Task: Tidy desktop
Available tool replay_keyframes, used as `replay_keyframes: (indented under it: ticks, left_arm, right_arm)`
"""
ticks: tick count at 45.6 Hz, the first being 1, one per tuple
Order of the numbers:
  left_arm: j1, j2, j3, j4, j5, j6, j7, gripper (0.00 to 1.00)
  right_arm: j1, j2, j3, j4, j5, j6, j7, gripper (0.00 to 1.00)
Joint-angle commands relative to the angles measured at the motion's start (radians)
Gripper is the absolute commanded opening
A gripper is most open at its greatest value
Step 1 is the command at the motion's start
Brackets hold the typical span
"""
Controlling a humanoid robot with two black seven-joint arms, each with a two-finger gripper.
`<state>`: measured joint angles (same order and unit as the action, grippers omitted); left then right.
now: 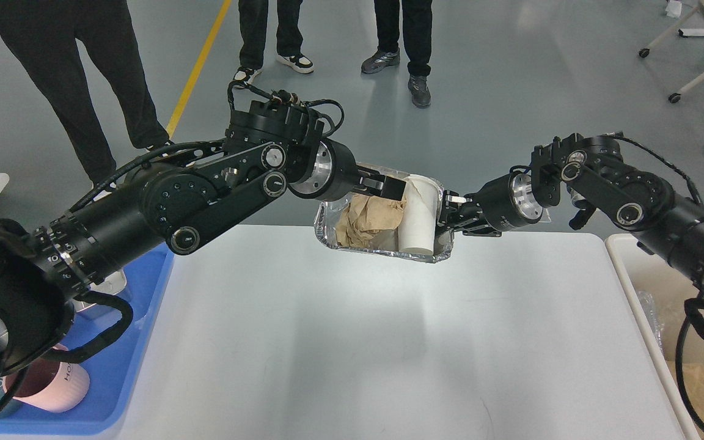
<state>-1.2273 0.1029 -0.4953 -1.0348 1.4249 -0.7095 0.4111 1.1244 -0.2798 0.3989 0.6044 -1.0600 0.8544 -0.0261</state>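
The white desktop fills the lower middle of the head view. My right gripper is shut on the right rim of a foil tray and holds it tilted above the desktop's far edge. In the tray are a white paper cup and a crumpled brown paper. My left gripper hovers just above the paper, at the tray's far rim. Its fingers look apart and hold nothing.
A blue plastic tray at the left edge holds a pink mug; my left arm hides most of it. A beige bin stands off the right edge. People's legs stand beyond the table.
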Motion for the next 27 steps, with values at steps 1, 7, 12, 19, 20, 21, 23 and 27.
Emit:
replay_keyframes:
  ticks: [1, 7, 12, 19, 20, 21, 23, 27]
  left_arm:
    - [-0.006, 0.001, -0.014, -0.001, -0.003, 0.001, -0.002, 0.97]
    - [-0.012, 0.015, -0.054, -0.001, -0.029, 0.004, -0.003, 0.97]
    - [-0.011, 0.056, -0.144, -0.001, -0.067, 0.005, -0.002, 0.97]
    - [0.031, 0.193, -0.270, 0.001, -0.135, 0.005, -0.005, 0.97]
    - [0.052, 0.224, -0.282, 0.001, -0.150, 0.005, -0.006, 0.96]
    - [0.074, 0.251, -0.298, 0.001, -0.165, 0.007, -0.009, 0.96]
    - [0.118, 0.303, -0.325, 0.004, -0.201, 0.013, -0.021, 0.96]
    - [0.202, 0.377, -0.364, 0.039, -0.251, 0.050, -0.069, 0.96]
  right_arm:
    - [-0.003, -0.001, 0.000, 0.000, 0.000, 0.000, 0.000, 0.00]
    - [-0.006, -0.002, 0.000, -0.002, -0.002, 0.000, 0.000, 0.00]
    - [-0.008, -0.013, -0.002, -0.003, -0.002, 0.000, 0.000, 0.00]
    - [-0.011, -0.045, -0.002, -0.002, -0.002, 0.003, 0.002, 0.00]
    - [-0.012, -0.050, -0.002, 0.000, -0.002, 0.005, 0.002, 0.00]
    - [-0.014, -0.056, -0.002, 0.000, -0.002, 0.005, 0.002, 0.00]
    - [-0.015, -0.067, -0.002, 0.002, 0.000, 0.006, 0.002, 0.00]
    - [-0.020, -0.075, -0.002, 0.002, 0.000, 0.008, 0.002, 0.00]
